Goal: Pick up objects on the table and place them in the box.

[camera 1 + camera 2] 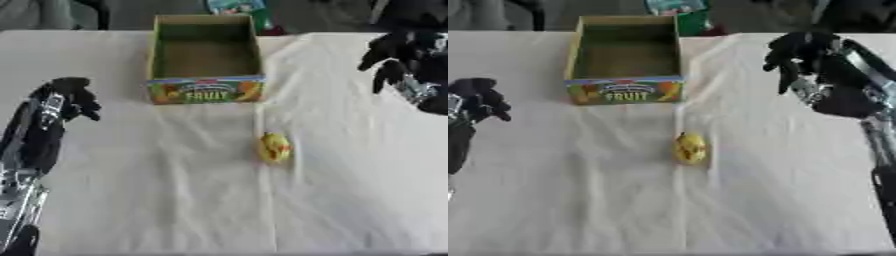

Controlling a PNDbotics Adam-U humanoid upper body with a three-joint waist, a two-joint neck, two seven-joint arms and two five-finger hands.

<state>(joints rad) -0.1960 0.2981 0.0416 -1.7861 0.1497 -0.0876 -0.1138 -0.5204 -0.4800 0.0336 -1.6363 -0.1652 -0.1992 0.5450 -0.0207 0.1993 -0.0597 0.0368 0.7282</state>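
Note:
A small yellow object (274,147) with a red mark lies on the white cloth, a little in front of the box and to its right. The cardboard box (205,90), open on top with a "FRUIT" label on its front, stands at the back centre and looks empty inside. My left hand (72,96) hovers at the left, fingers curled downward, holding nothing. My right hand (800,52) hangs at the back right, fingers drooping, well apart from the yellow object and holding nothing.
A white cloth (175,200) with creases covers the table. A green-and-blue packet (236,7) lies behind the box beyond the table's far edge. Dark shapes show at the far edge.

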